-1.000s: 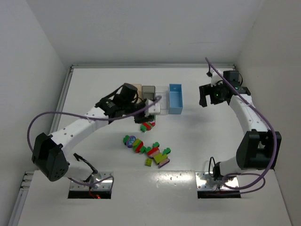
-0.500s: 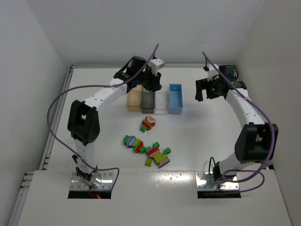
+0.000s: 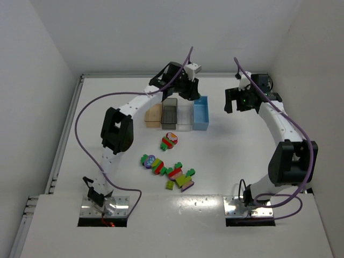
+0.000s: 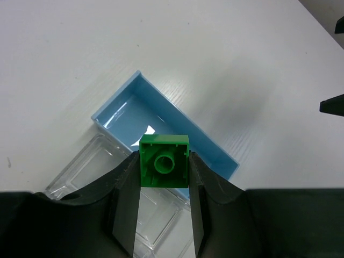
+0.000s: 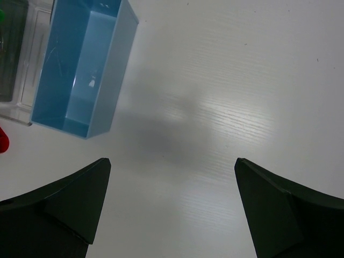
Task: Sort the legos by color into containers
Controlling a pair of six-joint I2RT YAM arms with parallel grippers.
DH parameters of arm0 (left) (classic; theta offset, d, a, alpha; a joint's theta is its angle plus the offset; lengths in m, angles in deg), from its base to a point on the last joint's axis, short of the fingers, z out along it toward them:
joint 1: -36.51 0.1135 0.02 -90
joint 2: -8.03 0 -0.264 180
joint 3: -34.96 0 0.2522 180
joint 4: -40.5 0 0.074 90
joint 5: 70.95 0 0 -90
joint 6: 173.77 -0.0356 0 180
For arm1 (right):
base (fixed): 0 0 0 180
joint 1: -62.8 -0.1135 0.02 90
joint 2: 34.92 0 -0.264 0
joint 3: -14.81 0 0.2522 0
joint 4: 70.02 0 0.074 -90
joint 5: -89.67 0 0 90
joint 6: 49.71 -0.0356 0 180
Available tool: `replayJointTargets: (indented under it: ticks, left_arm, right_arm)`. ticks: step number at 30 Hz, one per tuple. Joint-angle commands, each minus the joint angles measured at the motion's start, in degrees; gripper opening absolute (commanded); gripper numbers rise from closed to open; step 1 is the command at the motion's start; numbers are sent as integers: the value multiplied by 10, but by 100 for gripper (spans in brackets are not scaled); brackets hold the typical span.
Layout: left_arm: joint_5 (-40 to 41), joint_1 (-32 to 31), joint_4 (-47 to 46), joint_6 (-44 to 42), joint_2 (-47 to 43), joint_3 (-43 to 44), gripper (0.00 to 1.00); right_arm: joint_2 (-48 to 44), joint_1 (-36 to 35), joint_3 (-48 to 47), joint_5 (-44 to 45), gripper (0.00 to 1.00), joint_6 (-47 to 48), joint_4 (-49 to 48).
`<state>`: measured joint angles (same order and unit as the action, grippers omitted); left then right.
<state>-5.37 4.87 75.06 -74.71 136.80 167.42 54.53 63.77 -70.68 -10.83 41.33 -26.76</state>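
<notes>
Change: my left tool (image 4: 164, 167) has swung from the lego pile (image 3: 169, 172) to the bins.
Grip: clamped on green brick (image 4: 164, 160), over the light blue bin (image 4: 124, 110) edge.
Right tool (image 5: 172, 161): apart, empty.
Meaning: release next, I judge.

The left arm (image 3: 131, 102) and right arm (image 3: 279, 128) are built alike: white shell links between chunky black joint housings (image 3: 117, 129). A slack purple cable (image 3: 76, 134) trails along each to a bare-metal base plate (image 3: 250, 207). The left end effector (image 4: 164, 166) and right end effector (image 5: 171, 164) carry matte black, wedge-shaped fingers (image 5: 64, 209).
</notes>
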Motion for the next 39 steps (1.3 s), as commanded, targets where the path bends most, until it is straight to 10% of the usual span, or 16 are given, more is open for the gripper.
replayJointTargets:
  ticks: [1,16,25,39]
  left_arm:
    - [-12,-15,-10,6,9,29,0]
    - [-12,-26,0,6,89,78,23]
    - [-12,-26,0,1,100,102,63]
    - [53,16,-1,-4,-93,73,69]
  right_arm:
    - [0,2,-10,7,100,-5,-20]
    - [6,2,-4,13,100,5,-20]
    - [11,2,-4,13,100,11,-25]
    - [-9,-103,-32,-126,93,162,56]
